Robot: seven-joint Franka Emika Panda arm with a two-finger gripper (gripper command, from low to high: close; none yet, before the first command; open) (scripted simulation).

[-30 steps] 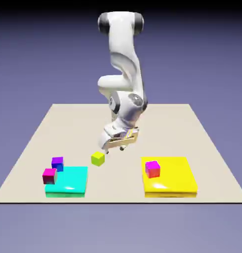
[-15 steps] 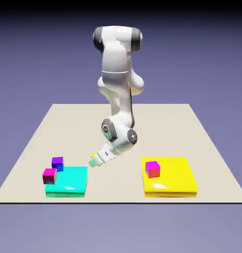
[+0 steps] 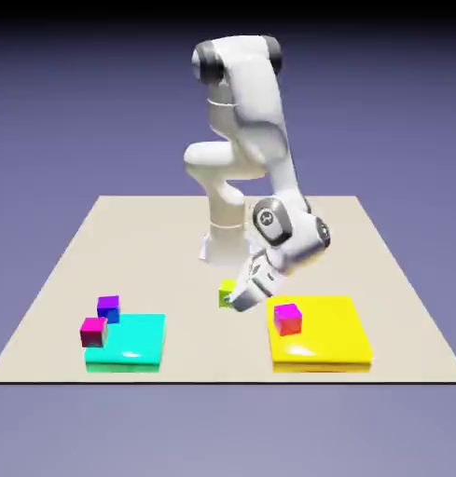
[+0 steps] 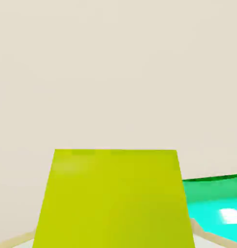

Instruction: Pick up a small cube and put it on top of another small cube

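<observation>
My gripper [image 3: 233, 298] is shut on a small yellow-green cube [image 3: 228, 293] and holds it just above the table, left of the yellow pad [image 3: 322, 343]. In the hand view that cube [image 4: 113, 198] fills the lower middle and leaves the edges of both fingertips showing. A small magenta cube [image 3: 287, 318] sits on the yellow pad, a little to the exterior view's right of the held cube. Further to the exterior view's left, a second magenta cube [image 3: 93, 330] and a purple-blue cube [image 3: 108, 307] rest by the cyan pad [image 3: 129, 342].
The cyan pad [image 4: 218, 206] shows at the hand view's lower right over the beige table [image 4: 115, 72]. The robot's base [image 3: 222, 244] stands behind the gripper. The table's front edge [image 3: 222, 380] runs just below both pads.
The gripper came down on the yellow-green cube, shut on it, lifted it and carried it toward the exterior view's right, near the yellow pad. The other cubes have not moved.
</observation>
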